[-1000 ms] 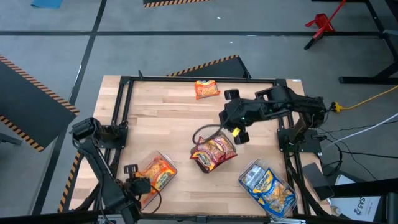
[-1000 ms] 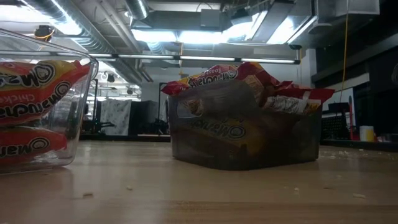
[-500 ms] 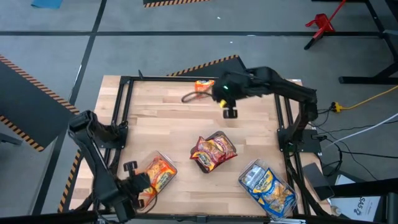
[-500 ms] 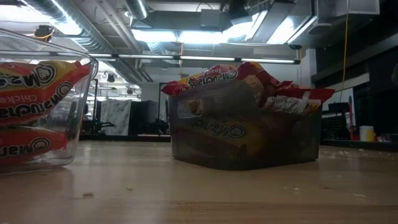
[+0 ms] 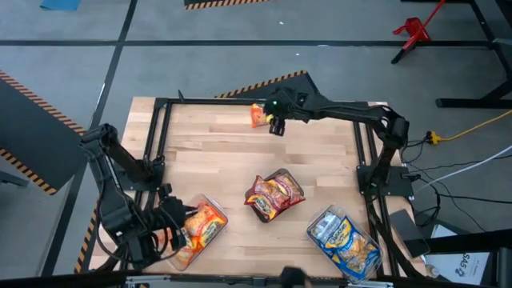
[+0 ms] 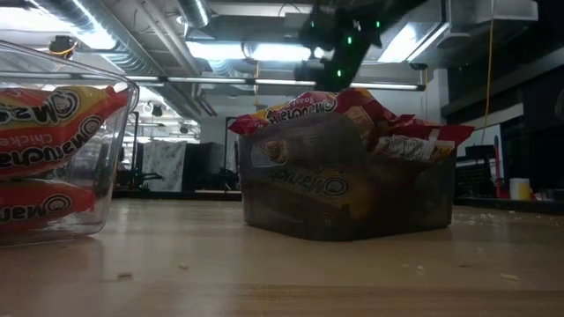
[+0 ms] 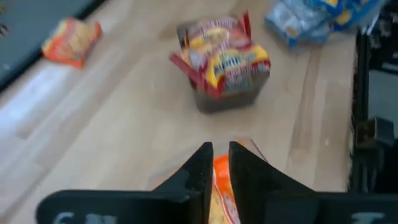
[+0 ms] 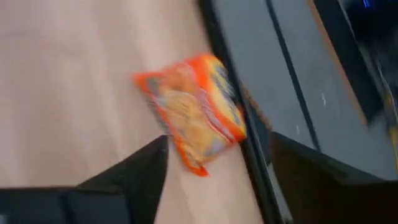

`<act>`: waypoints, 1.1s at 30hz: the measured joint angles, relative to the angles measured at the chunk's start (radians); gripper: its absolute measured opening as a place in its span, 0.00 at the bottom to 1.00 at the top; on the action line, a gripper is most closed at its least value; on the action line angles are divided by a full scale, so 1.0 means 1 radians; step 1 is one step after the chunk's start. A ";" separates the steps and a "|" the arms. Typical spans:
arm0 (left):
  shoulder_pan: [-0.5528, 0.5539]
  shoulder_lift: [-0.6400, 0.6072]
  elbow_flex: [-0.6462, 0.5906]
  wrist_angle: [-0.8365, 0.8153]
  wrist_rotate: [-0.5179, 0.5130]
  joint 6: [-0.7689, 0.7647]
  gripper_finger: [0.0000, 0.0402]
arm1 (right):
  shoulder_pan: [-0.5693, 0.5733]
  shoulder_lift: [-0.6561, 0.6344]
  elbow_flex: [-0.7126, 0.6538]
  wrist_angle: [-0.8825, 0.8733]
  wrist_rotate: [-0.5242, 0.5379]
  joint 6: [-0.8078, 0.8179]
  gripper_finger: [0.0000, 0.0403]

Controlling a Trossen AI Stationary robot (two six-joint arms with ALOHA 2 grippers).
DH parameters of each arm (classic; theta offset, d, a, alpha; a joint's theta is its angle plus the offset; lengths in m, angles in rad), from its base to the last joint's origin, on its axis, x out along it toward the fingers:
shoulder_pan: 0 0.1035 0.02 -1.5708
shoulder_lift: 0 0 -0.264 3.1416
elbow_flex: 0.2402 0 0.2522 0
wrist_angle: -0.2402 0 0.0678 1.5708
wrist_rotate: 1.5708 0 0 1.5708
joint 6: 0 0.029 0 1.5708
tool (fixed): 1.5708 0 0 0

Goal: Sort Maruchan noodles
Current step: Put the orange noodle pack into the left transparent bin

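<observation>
— One orange Maruchan packet (image 8: 189,112) lies loose just ahead of our right gripper (image 8: 214,165); why spread the fingers?
— To straddle it. Our left gripper (image 7: 215,163) hangs nearly closed, empty, above the orange-packet tray (image 5: 200,228).

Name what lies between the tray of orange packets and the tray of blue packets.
The tray of dark red packets sits between the orange tray and blue tray, in the high view.

Two dark jointed arms (image 5: 352,112) — green indicator light; black cabling.
</observation>
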 joint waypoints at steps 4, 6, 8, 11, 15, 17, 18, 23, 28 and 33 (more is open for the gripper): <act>0.015 -0.015 0.000 -0.045 -0.073 -0.005 0.17 | -0.088 0.031 -0.024 0.019 0.028 0.208 0.77; 0.037 -0.028 0.000 -0.062 -0.079 -0.004 0.19 | -0.137 0.053 -0.024 0.035 -0.040 0.282 0.81; 0.064 -0.045 0.000 -0.078 -0.084 0.005 0.20 | -0.175 0.079 -0.024 0.077 -0.115 0.354 0.83; 0.102 -0.063 0.000 -0.088 -0.085 0.045 0.21 | -0.206 0.119 -0.024 0.119 -0.178 0.422 0.84; 0.141 -0.080 0.000 -0.095 -0.086 0.108 0.21 | -0.210 0.169 -0.024 0.140 -0.197 0.444 0.84; 0.156 -0.085 0.000 -0.095 -0.083 0.132 0.21 | -0.209 0.190 -0.024 0.139 -0.195 0.449 0.84; 0.163 -0.088 0.000 -0.095 -0.082 0.135 0.21 | -0.209 0.201 -0.024 0.139 -0.191 0.460 0.84; 0.181 -0.089 0.000 -0.118 -0.081 0.137 0.21 | -0.224 0.247 -0.024 0.140 -0.206 0.505 0.84; 0.180 -0.089 0.000 -0.141 -0.081 0.148 0.21 | -0.229 0.294 -0.022 0.140 -0.286 0.519 0.83; 0.180 -0.089 0.000 -0.148 -0.081 0.163 0.21 | -0.227 0.328 -0.011 0.137 -0.327 0.531 0.67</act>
